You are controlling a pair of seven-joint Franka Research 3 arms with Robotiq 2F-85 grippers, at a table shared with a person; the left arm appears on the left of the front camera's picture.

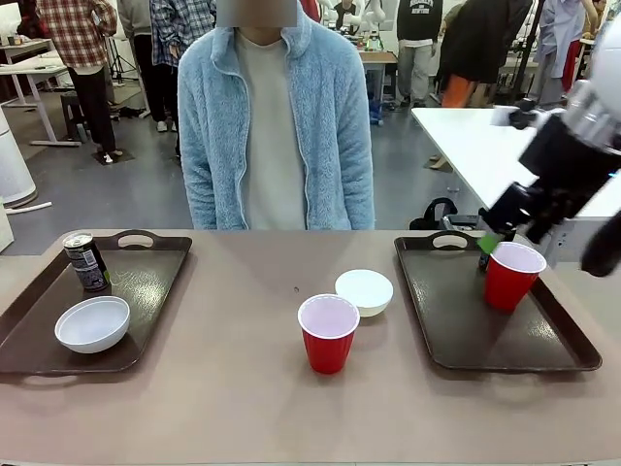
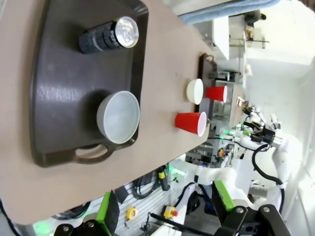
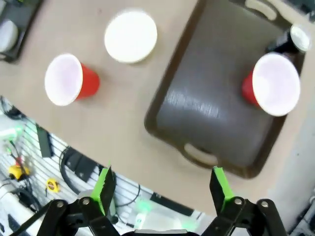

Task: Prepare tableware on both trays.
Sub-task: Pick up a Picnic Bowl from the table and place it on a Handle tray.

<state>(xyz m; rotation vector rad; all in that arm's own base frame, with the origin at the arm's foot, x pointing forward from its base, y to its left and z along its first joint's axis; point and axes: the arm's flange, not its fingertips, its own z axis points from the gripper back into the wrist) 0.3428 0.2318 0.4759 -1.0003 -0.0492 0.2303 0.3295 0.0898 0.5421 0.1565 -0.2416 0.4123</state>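
Observation:
The left tray (image 1: pixel 146 282) carries a dark can (image 1: pixel 85 262) and a white bowl (image 1: pixel 92 323). On the right tray (image 1: pixel 456 320) stands a red cup (image 1: pixel 512 275). A second red cup (image 1: pixel 328 332) and a second white bowl (image 1: pixel 364 291) sit on the bare table between the trays. My right gripper (image 1: pixel 495 241) hangs open above the right tray's far end, beside its cup. Its wrist view looks down on that tray (image 3: pixel 197 98), the cup (image 3: pixel 273 83) and a can (image 3: pixel 298 37) at the tray's corner. My left gripper (image 2: pixel 165 206) is open and empty, high up and off to the side of the left tray (image 2: pixel 44 98).
A person in a light blue fleece (image 1: pixel 277 126) stands at the table's far edge, hands out of sight. A white table (image 1: pixel 485 146) stands behind on the right. Other people stand farther back.

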